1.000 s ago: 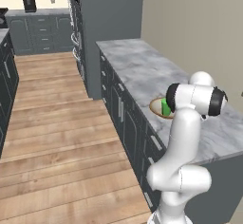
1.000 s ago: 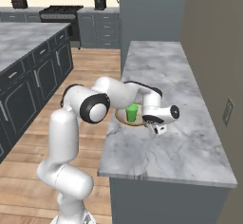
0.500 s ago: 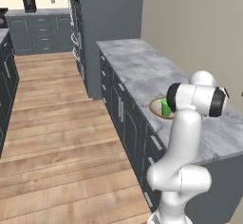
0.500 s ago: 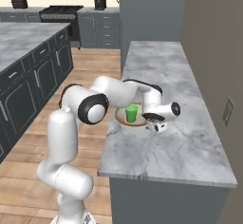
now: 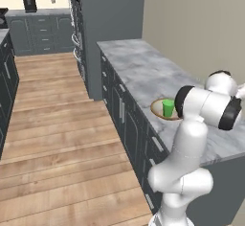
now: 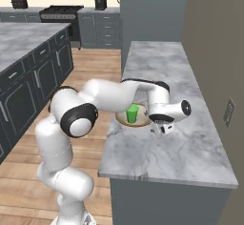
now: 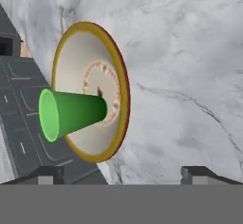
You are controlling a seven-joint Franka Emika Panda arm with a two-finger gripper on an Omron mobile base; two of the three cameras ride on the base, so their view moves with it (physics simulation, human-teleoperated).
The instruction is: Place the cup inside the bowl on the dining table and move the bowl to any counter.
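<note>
Cup upright in bowl on wall counter; gripper parted and empty.

The cup [image 6: 132,114] is seen standing upright at the centre of the bowl [image 6: 121,119], long axis vertical, wider mouth pointing up. The bowl is set flat on the counter [image 6: 164,148], near its front edge, above the dark cabinet doors [image 5: 125,124]. The gripper [image 6: 162,128] is held just right of the bowl's rim. In the hand view its fingertips [image 7: 47,174] are spread wide; nothing is held or touched.
</note>
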